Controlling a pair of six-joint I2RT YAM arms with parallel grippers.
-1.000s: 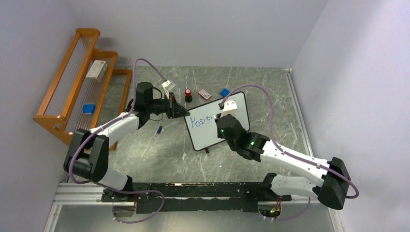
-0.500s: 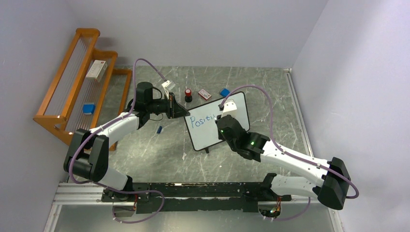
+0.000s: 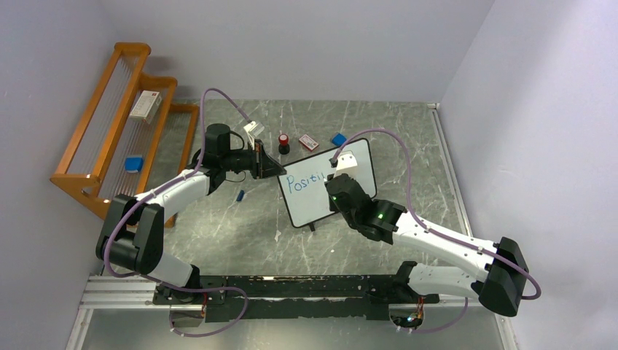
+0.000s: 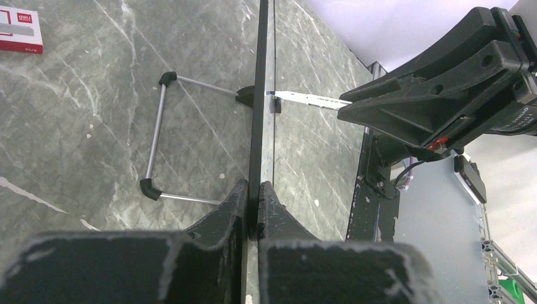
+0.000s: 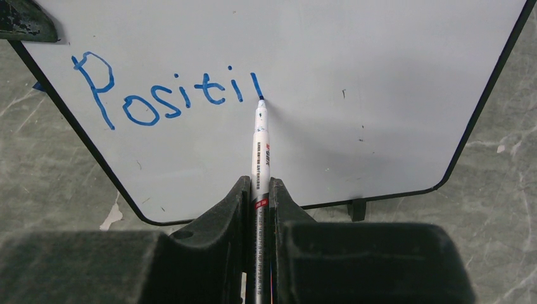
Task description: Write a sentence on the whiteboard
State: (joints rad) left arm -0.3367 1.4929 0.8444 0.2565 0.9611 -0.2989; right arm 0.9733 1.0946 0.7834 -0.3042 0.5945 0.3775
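six blue letters, lots more to write

the main risk is the board (image 3: 315,203) moving. the right hand (image 5: 259,190) is shut tight on the pen (image 5: 260,145), and the tip touches the board at the end of a short extra stroke. if the pen pushes too hard, the board could tip back on its thin wire stand (image 4: 158,133) or turn, and the next letter would come out wobbly. the left hand (image 4: 255,190) is clamped on the board's black edge to stop that. it grips only a thin rim, so it could slip. the pen could also slide in its hand. the letters are big, so the line may run short of room.

the board sits near the middle of the bench (image 3: 240,226), between the two arms, propped up on its stand. it is white and shiny, with a thin black frame and round corners. the sentence (image 5: 170,104) now reads "positi" in blue, along the top. the rest of the board is bare but for a few tiny specks.
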